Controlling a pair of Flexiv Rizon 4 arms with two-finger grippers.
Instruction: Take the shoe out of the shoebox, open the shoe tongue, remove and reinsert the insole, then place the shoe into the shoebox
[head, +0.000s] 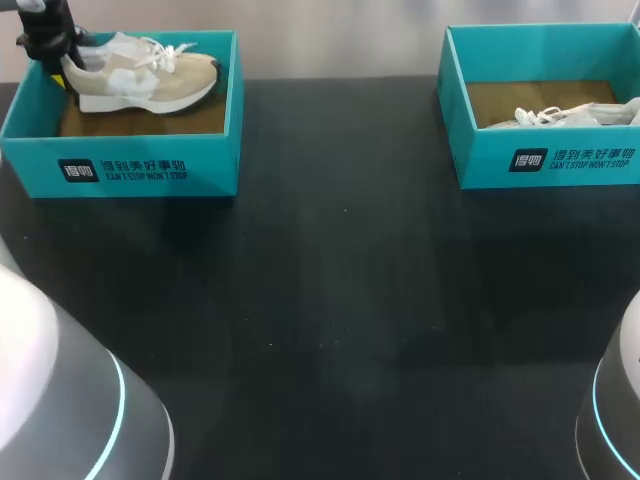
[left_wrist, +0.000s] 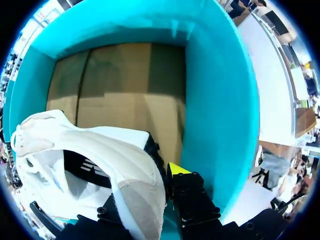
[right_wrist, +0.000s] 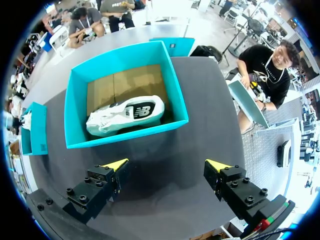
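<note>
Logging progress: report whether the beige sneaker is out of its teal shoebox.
Inside: the beige sneaker is between the teal cardboard shoebox's walls.

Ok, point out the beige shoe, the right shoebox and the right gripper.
beige shoe (head: 160, 85), head view, its side panel.
right shoebox (head: 485, 150), head view, front wall.
right gripper (right_wrist: 166, 165), right wrist view, midway between fingertips.

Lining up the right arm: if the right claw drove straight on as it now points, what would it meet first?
Probably the black table, dead ahead of the open right claw, with the teal shoebox and the white shoe farther out. Depth is unclear.
</note>
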